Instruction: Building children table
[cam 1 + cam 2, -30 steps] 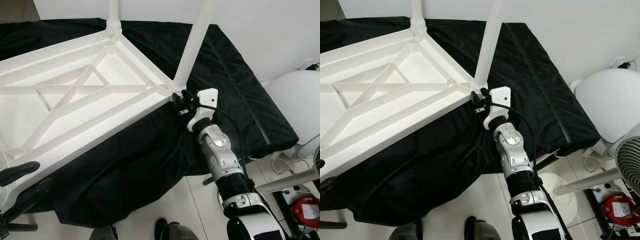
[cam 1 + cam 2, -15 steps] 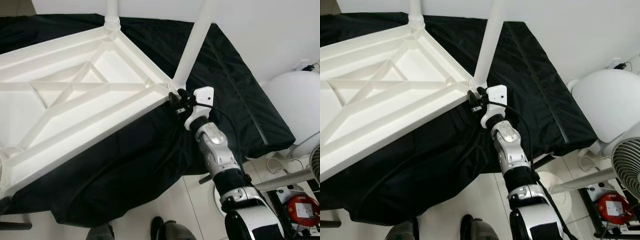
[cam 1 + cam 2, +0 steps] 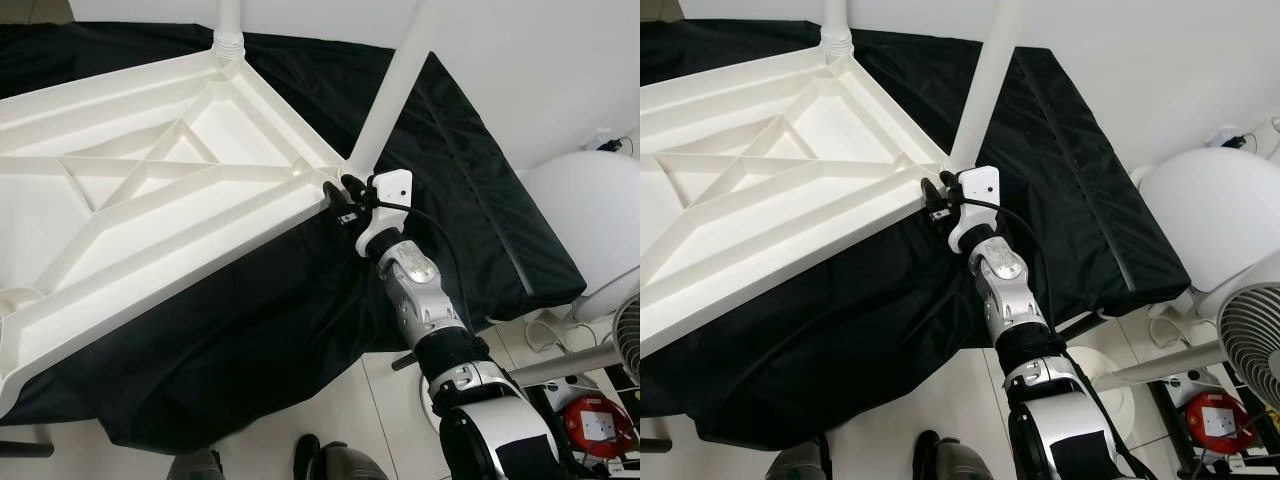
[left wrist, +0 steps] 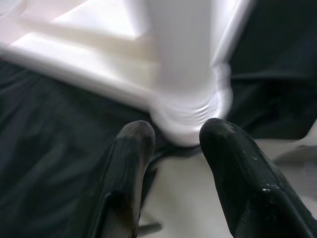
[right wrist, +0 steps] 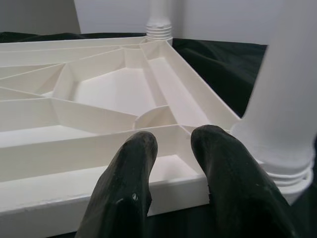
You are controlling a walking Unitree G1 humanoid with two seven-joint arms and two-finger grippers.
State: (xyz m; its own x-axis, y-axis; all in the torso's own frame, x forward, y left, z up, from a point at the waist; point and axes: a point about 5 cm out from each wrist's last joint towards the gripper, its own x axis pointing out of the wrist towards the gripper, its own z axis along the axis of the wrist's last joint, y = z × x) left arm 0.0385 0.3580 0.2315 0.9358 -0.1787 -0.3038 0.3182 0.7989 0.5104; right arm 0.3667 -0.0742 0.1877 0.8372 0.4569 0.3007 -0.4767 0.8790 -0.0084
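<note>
- The upturned white table top (image 3: 150, 215) lies ribs-up on the black cloth (image 3: 470, 190), filling the view from 9 to 12 o'clock.
- My right gripper (image 3: 343, 200) sits at the rim of its near corner, just beside a leg (image 3: 395, 85) rising toward 1 o'clock; the fingers (image 5: 129, 188) stand slightly apart, gripping nothing.
- My left gripper (image 4: 171, 141) hovers parted before another leg socket (image 4: 190, 111).

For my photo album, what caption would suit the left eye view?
Right gripper at the corner of an upturned white table on black cloth, beside a mounted leg.
</note>
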